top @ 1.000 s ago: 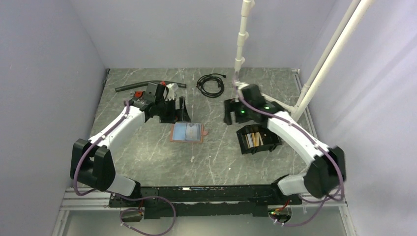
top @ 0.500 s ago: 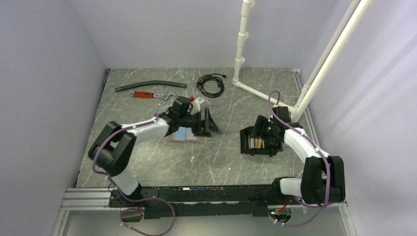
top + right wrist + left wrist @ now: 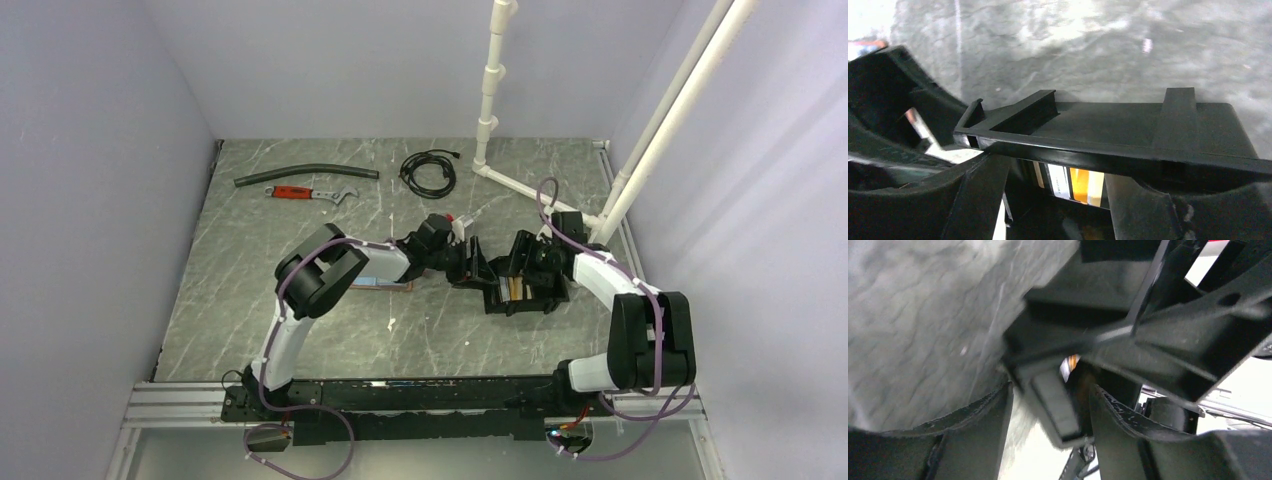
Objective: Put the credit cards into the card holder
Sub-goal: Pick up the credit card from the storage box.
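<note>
Cards (image 3: 1078, 184) sit inside the card holder (image 3: 1128, 125), on the bench (image 3: 300, 330) right of centre. Your left tool (image 3: 1050, 392) and right tool (image 3: 1055, 172) both flank its walls, jaws spread apart.

the card holder (image 3: 530, 305) sits on the counter (image 3: 300, 330) right of centre, with the credit cards (image 3: 514, 290) inside it. the wallet (image 3: 395, 286) lies to its left. far behind, a wrench (image 3: 310, 193) lies before a hose (image 3: 305, 176), a cable (image 3: 430, 172) to their right.
</note>
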Tool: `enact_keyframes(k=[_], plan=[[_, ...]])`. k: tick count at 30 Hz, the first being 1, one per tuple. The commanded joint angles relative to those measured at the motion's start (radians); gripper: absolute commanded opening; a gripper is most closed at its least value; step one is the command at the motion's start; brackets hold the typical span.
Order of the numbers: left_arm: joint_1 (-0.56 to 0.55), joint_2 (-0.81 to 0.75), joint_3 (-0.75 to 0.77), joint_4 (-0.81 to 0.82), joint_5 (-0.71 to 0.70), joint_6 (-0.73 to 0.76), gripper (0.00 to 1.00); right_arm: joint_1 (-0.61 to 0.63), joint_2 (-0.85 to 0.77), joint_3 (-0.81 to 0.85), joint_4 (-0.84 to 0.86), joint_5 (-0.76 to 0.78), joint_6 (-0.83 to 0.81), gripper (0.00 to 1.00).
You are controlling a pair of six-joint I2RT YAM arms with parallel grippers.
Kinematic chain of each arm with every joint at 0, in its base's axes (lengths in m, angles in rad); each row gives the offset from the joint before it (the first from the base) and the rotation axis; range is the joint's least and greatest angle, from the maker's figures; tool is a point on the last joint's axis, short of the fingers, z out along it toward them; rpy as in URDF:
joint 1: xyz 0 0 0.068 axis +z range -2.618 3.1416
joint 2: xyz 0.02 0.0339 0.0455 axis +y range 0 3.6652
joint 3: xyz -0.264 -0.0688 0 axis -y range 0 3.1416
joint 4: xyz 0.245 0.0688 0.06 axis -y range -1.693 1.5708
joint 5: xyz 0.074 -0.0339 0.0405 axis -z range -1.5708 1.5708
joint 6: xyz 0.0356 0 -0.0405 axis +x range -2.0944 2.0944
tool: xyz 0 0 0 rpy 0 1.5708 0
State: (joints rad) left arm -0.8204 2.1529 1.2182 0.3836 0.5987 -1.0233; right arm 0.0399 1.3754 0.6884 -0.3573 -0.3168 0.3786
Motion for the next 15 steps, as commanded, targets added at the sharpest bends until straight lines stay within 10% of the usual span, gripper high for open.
enact_keyframes(k=[1, 7, 15], plan=[[-0.025, 0.065, 0.039, 0.113, -0.043, -0.055, 0.57, 0.028, 0.044, -0.005, 0.05, -0.231, -0.05, 0.68], [-0.043, 0.029, -0.049, 0.198, -0.11, -0.05, 0.25, 0.069, 0.022, 0.019, 0.03, -0.278, -0.069, 0.62], [-0.093, -0.124, -0.232, 0.243, -0.372, 0.077, 0.02, 0.185, -0.074, 0.113, -0.159, 0.143, -0.064, 0.68]])
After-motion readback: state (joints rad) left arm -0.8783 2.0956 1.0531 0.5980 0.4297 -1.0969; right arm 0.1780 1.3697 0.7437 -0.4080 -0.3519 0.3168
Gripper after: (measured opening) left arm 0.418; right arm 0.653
